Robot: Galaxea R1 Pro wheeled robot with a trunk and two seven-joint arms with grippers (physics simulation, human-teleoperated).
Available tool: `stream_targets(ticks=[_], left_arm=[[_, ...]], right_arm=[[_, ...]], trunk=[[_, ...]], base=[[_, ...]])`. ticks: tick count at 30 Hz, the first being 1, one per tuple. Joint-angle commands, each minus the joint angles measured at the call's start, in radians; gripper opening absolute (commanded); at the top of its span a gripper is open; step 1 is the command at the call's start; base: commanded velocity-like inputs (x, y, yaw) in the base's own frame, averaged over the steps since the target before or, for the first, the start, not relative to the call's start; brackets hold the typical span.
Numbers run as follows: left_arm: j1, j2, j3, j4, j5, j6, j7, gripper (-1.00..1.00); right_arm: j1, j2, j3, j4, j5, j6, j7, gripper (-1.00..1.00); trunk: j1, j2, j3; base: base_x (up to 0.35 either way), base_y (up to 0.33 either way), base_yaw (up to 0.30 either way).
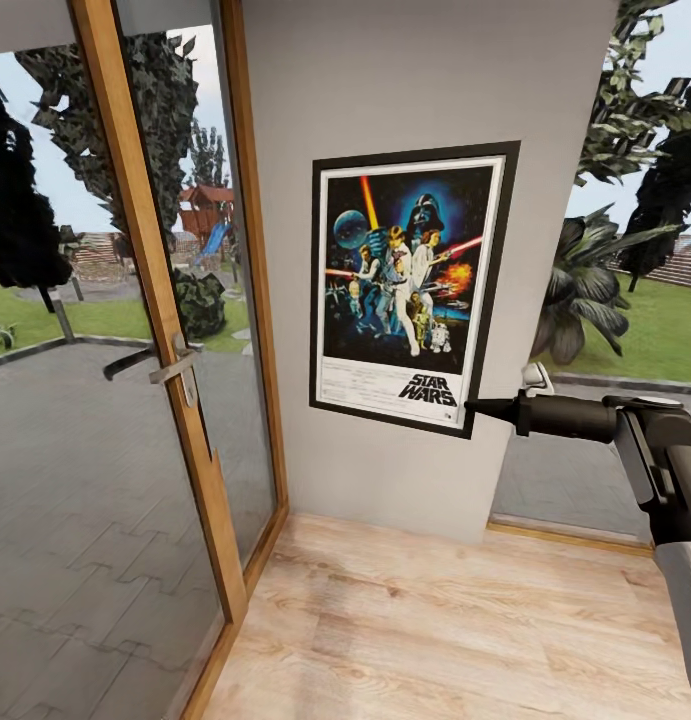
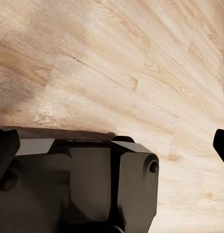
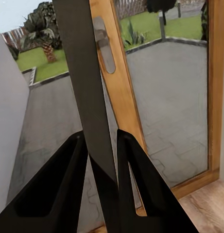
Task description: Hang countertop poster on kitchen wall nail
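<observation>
Now we see the poster (image 1: 410, 290) upright against the grey wall (image 1: 405, 90), tilted slightly, its black frame and white border whole and the "STAR WARS" lettering at its foot; our right gripper (image 1: 477, 406) reaches in from the right and meets the frame at its lower right corner. From the right wrist, the two dark fingers (image 3: 58, 189) stand either side of the poster's thin dark edge (image 3: 87, 97), pressed to it on both sides, so the right jaws are clenched on the poster. To the left of the wall stands a glass door (image 1: 65, 420) in a wooden frame (image 1: 155, 290) with a metal handle (image 1: 150, 362); paving and a lawn (image 1: 45, 315) lie beyond it. Light wooden floor (image 1: 435, 630) runs below the wall. From the left wrist we see that arm's dark housing (image 2: 77, 187) over the same floor (image 2: 141, 68); whether the left jaws are parted or closed we cannot tell.
</observation>
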Motion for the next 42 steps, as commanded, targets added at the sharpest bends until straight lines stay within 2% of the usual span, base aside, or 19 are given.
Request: stream_targets(ticks=[1, 13, 16, 21, 42], left_arm=[[0.000, 0.000, -0.005, -0.001, 0.011, 0.010, -0.003, 1.00], [0.000, 0.000, -0.005, -0.001, 0.011, 0.010, -0.003, 1.00], [0.000, 0.000, -0.005, -0.001, 0.011, 0.010, -0.004, 1.00], [0.000, 0.001, -0.005, -0.001, 0.011, 0.010, -0.004, 1.00], [0.000, 0.001, -0.006, -0.001, 0.011, 0.010, -0.004, 1.00]], right_arm=[[0.000, 0.000, 0.000, 0.000, -0.004, 0.009, 0.002, -1.00], [-0.002, -0.002, 0.001, -0.023, -0.004, 0.008, -0.001, -1.00], [-0.019, -0.002, 0.003, -0.025, -0.004, 0.008, -0.001, -1.00], [-0.059, -0.002, 0.045, -0.026, 0.001, 0.011, -0.001, -1.00], [-0.080, 0.000, 0.049, -0.015, 0.003, 0.018, -0.022, -1.00]], trunk=[[0.000, -0.001, 0.000], [0.000, -0.001, 0.000], [0.000, -0.001, 0.000], [0.000, -0.001, 0.000], [0.000, -0.001, 0.000]], base=[[0.000, 0.000, 0.000], [0.000, 0.000, 0.000], [0.000, 0.000, 0.000], [0.000, 0.000, 0.000], [0.000, 0.000, 0.000]])
